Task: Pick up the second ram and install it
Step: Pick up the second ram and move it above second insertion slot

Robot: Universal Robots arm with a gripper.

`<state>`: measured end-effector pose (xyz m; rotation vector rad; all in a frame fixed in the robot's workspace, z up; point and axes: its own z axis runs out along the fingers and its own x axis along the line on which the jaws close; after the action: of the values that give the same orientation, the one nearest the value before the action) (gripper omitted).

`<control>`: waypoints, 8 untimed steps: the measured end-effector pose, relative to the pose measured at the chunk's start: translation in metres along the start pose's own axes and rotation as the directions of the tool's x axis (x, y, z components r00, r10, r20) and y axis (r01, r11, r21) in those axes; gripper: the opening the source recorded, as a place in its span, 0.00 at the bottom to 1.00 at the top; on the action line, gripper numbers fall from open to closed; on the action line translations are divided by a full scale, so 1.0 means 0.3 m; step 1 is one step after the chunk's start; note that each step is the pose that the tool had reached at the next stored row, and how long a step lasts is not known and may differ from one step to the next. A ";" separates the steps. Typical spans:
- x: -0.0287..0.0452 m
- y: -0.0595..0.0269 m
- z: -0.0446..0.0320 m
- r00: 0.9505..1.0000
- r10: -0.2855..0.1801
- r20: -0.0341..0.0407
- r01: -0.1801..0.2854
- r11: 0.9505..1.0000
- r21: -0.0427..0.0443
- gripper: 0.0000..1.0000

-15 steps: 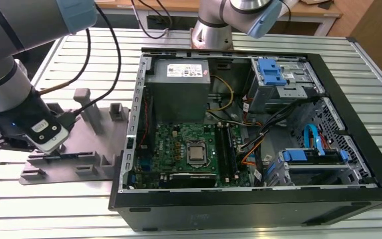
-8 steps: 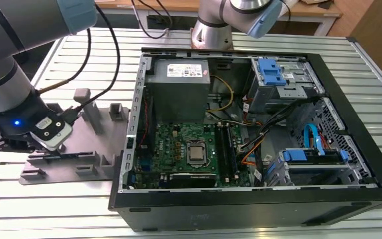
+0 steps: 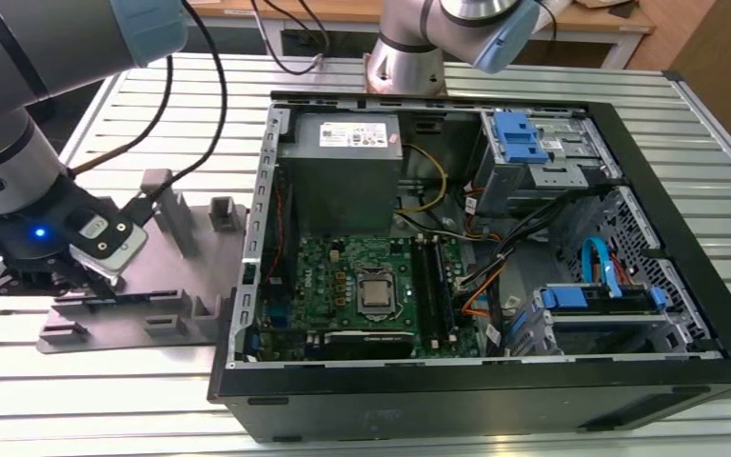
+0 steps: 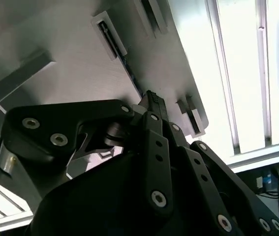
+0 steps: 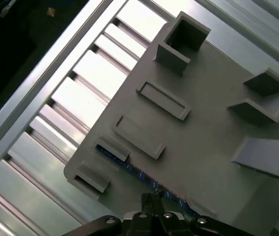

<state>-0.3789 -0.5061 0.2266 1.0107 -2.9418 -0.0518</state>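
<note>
The gripper (image 5: 151, 200) stands low over the grey holder plate (image 3: 175, 286), lower left in the exterior view. Its jaws are shut, empty, just beside the top edge of the second ram (image 5: 129, 167). The stick stands on edge in the plate's slot, apparently so that this narrow edge is offered for gripping.

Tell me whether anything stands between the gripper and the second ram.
Nothing visible does. In the first wrist view the gripper is right at the exposed edge of the second ram, which stands on edge in a slot of the grey holder, with no other part between them.
</note>
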 end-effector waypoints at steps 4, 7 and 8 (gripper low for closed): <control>0.000 0.000 0.001 0.998 -0.070 -0.003 0.070 0.998 0.001 0.07; 0.000 0.000 0.001 0.993 -0.121 -0.005 0.121 0.993 0.002 0.07; 0.000 0.000 0.001 0.991 -0.136 -0.006 0.136 0.991 0.002 0.07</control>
<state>-0.3789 -0.5061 0.2262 1.2089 -2.8637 -0.0484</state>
